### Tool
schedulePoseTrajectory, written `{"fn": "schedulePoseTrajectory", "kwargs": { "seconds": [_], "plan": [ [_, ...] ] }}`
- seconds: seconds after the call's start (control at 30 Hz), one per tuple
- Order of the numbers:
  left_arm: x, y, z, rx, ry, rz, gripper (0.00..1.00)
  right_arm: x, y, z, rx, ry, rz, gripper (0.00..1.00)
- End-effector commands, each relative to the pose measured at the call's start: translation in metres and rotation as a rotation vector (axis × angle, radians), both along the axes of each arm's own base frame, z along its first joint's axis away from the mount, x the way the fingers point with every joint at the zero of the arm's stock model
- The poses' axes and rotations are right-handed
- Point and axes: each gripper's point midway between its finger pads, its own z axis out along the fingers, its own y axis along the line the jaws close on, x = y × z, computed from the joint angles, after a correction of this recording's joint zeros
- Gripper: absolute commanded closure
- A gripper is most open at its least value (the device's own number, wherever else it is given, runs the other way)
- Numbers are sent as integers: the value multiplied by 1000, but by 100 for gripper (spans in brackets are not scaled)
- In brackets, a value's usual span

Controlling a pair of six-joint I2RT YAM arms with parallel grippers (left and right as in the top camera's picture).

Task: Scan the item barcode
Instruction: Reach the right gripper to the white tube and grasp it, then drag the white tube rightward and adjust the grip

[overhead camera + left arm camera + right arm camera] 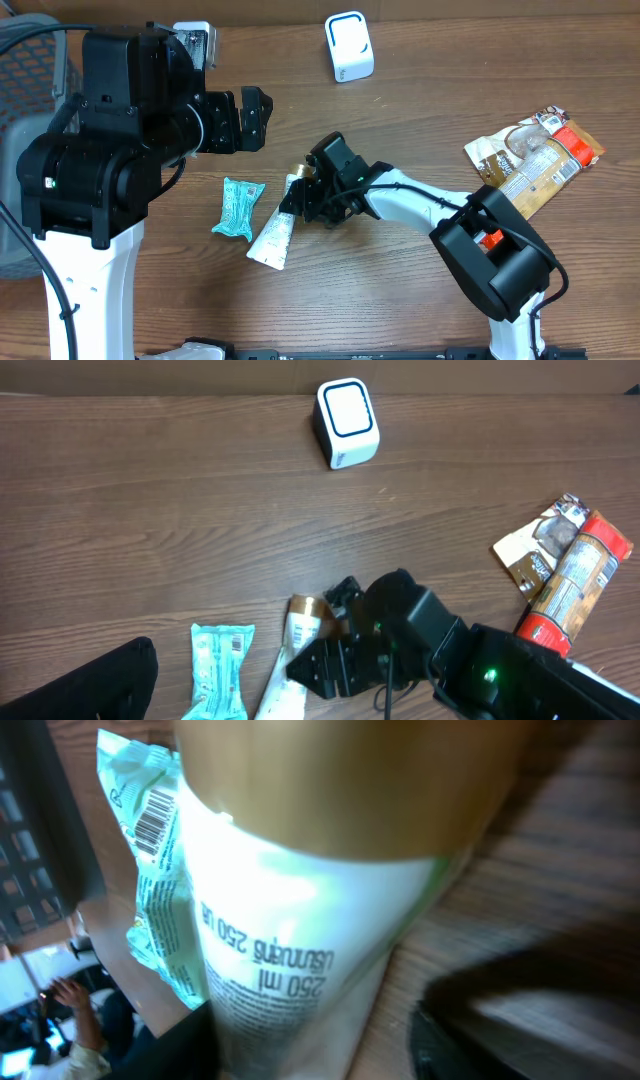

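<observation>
A white tube [272, 235] with a gold cap [296, 178] lies on the table's middle; its print fills the right wrist view [290, 920]. My right gripper [305, 195] is down at the tube's cap end, jaws either side of it. In the right wrist view the left finger [165, 1050] touches the tube while the right finger [480, 1040] stands off, bare wood between. My left gripper [255, 115] hangs open and empty above the table's left. A white scanner box [348, 47] stands at the back.
A teal packet [237, 207] with a barcode lies just left of the tube. Two snack bags [535, 160] lie at the right. A dark wire basket [30, 60] sits at the far left edge.
</observation>
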Motion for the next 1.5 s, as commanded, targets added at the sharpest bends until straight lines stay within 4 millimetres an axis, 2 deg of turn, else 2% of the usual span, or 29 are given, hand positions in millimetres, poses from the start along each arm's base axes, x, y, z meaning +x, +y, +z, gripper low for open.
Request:
{"fn": "schedulePoseTrajectory", "kwargs": {
  "seconds": [0.0, 0.07, 0.17, 0.37, 0.4, 0.5, 0.6, 0.7, 0.73, 0.9, 1.07, 1.1, 1.2, 1.33, 1.4, 1.47],
  "plan": [
    [1, -2, 2, 9, -11, -21, 0, -7, -1, -16, -56, 6, -18, 56],
    [1, -2, 2, 9, -11, -22, 0, -7, 0, -15, -56, 0, -12, 73],
    [1, -2, 2, 9, -11, -21, 0, -2, -4, -5, -59, -31, 49, 85],
    [1, -2, 2, 9, -11, -21, 0, 9, -30, 28, -160, -166, 291, 90],
    [1, -2, 2, 9, -11, -21, 1, 13, -44, 32, -255, -218, 357, 91],
    [1, -2, 2, 9, -11, -21, 0, 31, -87, 33, -562, -311, 386, 91],
    [1, -2, 2, 9, -11, -21, 0, 38, -111, 35, -728, -356, 401, 91],
    [1, -2, 2, 9, -11, -21, 0, 31, -113, 31, -735, -341, 436, 88],
    [1, -2, 2, 9, -11, -22, 0, 28, -110, 29, -715, -330, 441, 83],
    [1, -2, 2, 9, -11, -21, 1, 13, -79, 30, -523, -272, 463, 69],
    [1, -2, 2, 9, -11, -21, 0, 26, -88, 44, -529, -268, 415, 63],
    [1, -2, 2, 9, -11, -21, 0, 30, -91, 49, -529, -265, 391, 64],
    [1, -2, 2, 9, -11, -21, 0, 41, -102, 71, -521, -263, 321, 74],
    [1, -2, 2, 9, -11, -21, 0, 40, -109, 98, -513, -278, 277, 91],
    [1, -2, 2, 9, -11, -21, 0, 38, -116, 99, -545, -247, 223, 96],
    [1, -2, 2, 9, -11, -22, 1, 32, -122, 95, -584, -200, 168, 96]
  ]
}}
